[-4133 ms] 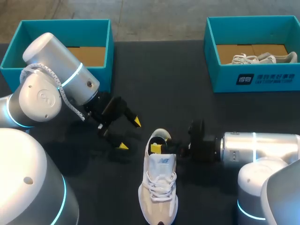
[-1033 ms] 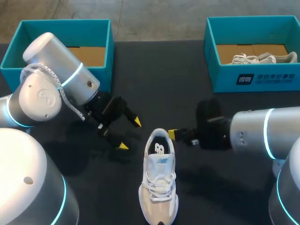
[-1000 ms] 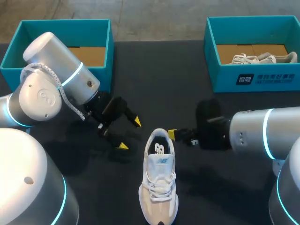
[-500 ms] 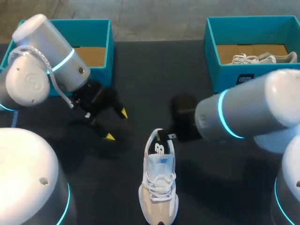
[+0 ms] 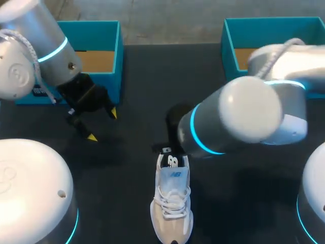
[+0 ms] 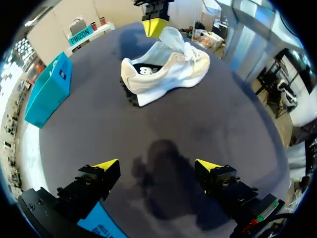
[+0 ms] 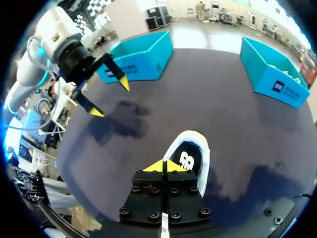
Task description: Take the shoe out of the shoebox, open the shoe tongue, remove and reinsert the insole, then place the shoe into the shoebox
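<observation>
- Head view: the white shoe (image 5: 172,203) is seen upright on the dark table (image 5: 127,203), near the middle, well apart from the far-right shoebox (image 5: 227,61).
- The right gripper (image 7: 163,166) is poised at the heel, tips pressed together.
- The left gripper (image 6: 156,166) is seen at the left, fingers wide apart.

A white sneaker (image 6: 166,72) is seen on the dark worktop (image 6: 148,124), well ahead of the left claw (image 6: 157,166), whose fingers (image 6: 106,164) are spread wide. The right claw (image 6: 156,26) is seen just beyond it; a teal shoebox (image 6: 49,89) is set apart.
</observation>
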{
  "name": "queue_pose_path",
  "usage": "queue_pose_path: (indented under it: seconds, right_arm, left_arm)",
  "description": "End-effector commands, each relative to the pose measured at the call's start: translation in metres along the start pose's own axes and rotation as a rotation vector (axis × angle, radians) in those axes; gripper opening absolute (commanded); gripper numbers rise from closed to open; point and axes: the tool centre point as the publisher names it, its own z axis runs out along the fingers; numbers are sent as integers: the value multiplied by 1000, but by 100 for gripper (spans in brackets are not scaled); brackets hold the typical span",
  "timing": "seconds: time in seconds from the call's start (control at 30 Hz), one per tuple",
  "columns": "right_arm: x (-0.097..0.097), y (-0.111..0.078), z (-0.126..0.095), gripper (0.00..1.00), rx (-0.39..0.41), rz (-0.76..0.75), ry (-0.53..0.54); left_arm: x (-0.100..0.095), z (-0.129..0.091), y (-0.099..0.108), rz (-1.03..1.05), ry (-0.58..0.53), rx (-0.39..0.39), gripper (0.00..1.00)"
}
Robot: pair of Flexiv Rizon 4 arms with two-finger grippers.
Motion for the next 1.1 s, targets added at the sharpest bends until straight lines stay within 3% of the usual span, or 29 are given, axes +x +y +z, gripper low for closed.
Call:
queue_pose_path:
  seconds: [0.03, 0.4, 0.67, 1.1]
  right_arm:
    - [11, -3, 11, 0, -3, 12, -220]
    - [11, -3, 30, 0, -18, 56, -224]
    - [4, -11, 46, 0, 0, 130, -251]
    - [4, -11, 46, 0, 0, 130, -251]
  left_arm:
    - [0, -19, 5, -13, -2, -9, 100]
    - [-15, -28, 11, -57, -1, 93, 100]
    - [-19, -33, 10, -90, 16, 116, 100]
    - [-19, -33, 10, -90, 16, 116, 100]
